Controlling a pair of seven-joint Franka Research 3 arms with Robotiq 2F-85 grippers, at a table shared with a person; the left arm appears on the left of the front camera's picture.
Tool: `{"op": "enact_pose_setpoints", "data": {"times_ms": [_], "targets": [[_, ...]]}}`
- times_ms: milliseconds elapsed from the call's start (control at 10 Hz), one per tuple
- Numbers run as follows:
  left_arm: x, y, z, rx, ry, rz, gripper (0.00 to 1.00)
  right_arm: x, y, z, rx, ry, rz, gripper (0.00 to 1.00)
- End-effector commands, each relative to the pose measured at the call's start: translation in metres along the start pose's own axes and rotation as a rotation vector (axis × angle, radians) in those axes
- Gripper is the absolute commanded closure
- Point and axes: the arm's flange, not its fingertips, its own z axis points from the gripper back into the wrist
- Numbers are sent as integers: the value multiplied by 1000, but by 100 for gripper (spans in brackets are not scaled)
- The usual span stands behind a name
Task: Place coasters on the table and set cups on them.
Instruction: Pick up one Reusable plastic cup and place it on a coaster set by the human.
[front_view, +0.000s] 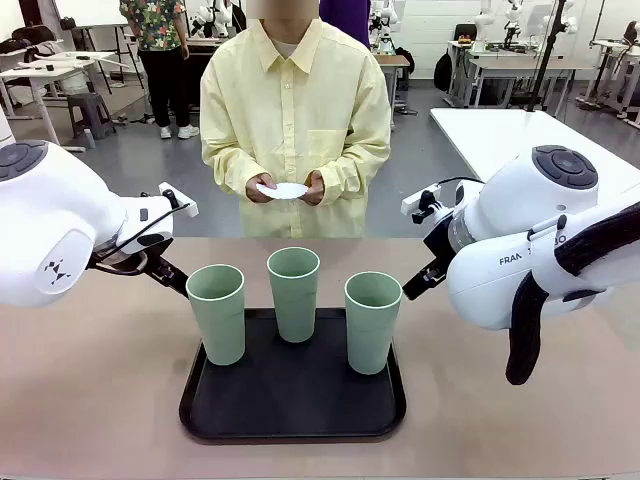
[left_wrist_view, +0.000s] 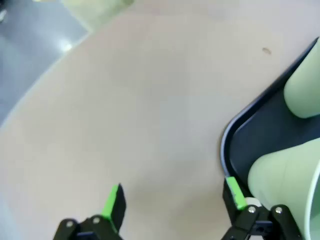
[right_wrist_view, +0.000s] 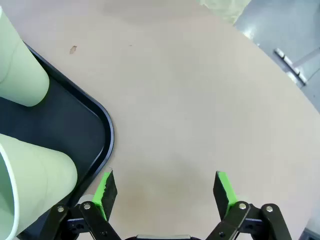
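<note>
Pose: left arm (front_view: 60, 230) in from left, right arm (front_view: 520, 240) from right, both wrists tipped down toward the middle. State: left jaws and right jaws spread wide, empty. Far side: person's hands (front_view: 262, 188) held together at waist height, fingers curled.

black tray (front_view: 295, 405), rounded corners, raised rim, lower centre of frame. person in pale yellow collared shirt (front_view: 295, 110) stands top centre, facing the camera. white table (front_view: 510, 135) at upper right. grey floor (front_view: 420, 175) behind. second person in floral top (front_view: 158, 30), dark trousers, upper left; grey stool (front_view: 90, 108) to their left. more desks along the top edge.
</note>
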Motion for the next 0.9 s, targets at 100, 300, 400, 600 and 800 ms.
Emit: {"op": "enact_pose_setpoints", "data": {"times_ms": [100,300,400,600,800], "targets": [[0,0,0,0,0,0,0,0,0,0,0,0,0,0],[0,0,0,0,0,0,0,0,0,0,0,0,0,0],[0,0,0,0,0,0,0,0,0,0,0,0,0,0],[0,0,0,0,0,0,0,0,0,0,0,0,0,0],[0,0,0,0,0,0,0,0,0,0,0,0,0,0]]}}
